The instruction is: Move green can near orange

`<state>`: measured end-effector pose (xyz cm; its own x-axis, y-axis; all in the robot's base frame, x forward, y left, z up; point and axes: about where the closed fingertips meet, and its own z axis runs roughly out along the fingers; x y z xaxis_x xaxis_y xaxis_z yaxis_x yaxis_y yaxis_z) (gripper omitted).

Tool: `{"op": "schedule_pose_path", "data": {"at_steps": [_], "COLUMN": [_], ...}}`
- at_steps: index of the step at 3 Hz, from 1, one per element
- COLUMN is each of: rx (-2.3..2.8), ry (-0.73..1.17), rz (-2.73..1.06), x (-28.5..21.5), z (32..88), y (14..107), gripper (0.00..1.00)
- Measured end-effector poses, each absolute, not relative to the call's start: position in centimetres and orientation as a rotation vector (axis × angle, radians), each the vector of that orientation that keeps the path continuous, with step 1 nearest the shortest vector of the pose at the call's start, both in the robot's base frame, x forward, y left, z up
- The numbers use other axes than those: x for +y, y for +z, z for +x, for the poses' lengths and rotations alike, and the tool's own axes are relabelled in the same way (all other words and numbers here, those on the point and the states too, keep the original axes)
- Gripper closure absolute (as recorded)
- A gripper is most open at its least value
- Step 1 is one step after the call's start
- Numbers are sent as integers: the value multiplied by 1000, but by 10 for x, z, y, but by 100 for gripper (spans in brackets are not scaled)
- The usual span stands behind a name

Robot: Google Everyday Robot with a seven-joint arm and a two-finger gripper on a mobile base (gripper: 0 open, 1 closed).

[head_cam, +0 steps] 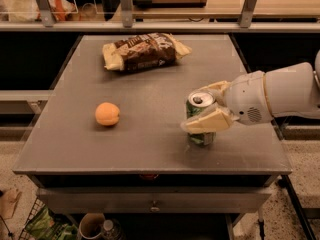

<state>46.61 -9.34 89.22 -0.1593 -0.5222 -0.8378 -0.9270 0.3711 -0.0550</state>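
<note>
The green can stands on the right front part of the grey table, its silver top showing. My gripper reaches in from the right with its cream fingers on either side of the can: one finger lies across the can's front, the other runs behind its top. The fingers are still closing on the can. The orange lies on the table's left side, well apart from the can.
A brown snack bag lies at the table's back centre. A rail and shelving run behind the table. A bin with bottles stands under the front edge. My white arm overhangs the table's right edge.
</note>
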Motion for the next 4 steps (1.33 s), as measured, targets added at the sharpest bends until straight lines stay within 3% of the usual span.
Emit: {"op": "schedule_pose_path", "data": {"at_steps": [1, 2, 4], "rx": [1782, 1764, 1670], "ry": [637, 686, 762], "rz": [-1241, -1177, -1074], "x": [-76, -55, -4], "z": [492, 510, 532], "y": [908, 913, 935], "gripper": [87, 100, 100]}}
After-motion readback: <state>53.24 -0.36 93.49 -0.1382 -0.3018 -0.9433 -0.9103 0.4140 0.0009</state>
